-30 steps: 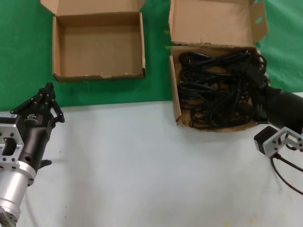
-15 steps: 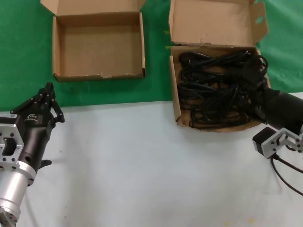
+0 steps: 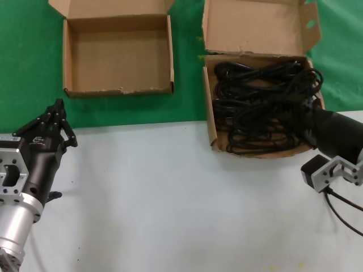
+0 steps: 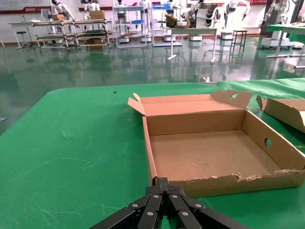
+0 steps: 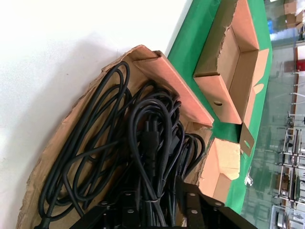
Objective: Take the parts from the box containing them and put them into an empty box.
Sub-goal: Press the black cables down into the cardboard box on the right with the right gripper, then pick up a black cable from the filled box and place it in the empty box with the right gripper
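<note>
While its jaws close around a bundled black cable, the right gripper has drawn back toward the near rim of the box containing them, tugging the tangle with it, so a lift looks close. The empty box waits across the green cloth. The left gripper stays parked over the counter, jaws pressed together.

Green cloth beside white tabletop
</note>
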`<state>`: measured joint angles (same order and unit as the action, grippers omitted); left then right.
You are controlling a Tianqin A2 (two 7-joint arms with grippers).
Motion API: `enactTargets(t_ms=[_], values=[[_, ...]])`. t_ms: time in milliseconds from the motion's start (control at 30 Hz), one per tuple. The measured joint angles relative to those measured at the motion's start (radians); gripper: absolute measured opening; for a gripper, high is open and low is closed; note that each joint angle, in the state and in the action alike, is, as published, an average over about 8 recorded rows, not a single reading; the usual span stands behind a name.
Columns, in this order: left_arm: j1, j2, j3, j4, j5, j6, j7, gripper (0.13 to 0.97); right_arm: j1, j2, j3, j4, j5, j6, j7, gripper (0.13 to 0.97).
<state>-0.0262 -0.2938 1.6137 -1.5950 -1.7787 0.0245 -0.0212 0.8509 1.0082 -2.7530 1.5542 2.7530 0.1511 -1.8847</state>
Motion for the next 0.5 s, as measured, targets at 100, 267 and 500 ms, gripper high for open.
enactTargets(t_ms=[100,267,500], values=[[0.000,0.000,0.000,0.000,0.000,0.000,0.000,0.145,-0.002,-0.002,0.000,-0.002,0.000,0.000,0.002,0.344],[0.000,0.000,0.000,0.000,0.000,0.000,0.000,0.145,-0.003,-0.004,0.000,-0.003,0.000,-0.001,0.008,0.261],[0.000,0.000,0.000,0.000,0.000,0.000,0.000,0.145,-0.001,-0.006,0.000,-0.004,0.000,-0.006,0.021,0.196]])
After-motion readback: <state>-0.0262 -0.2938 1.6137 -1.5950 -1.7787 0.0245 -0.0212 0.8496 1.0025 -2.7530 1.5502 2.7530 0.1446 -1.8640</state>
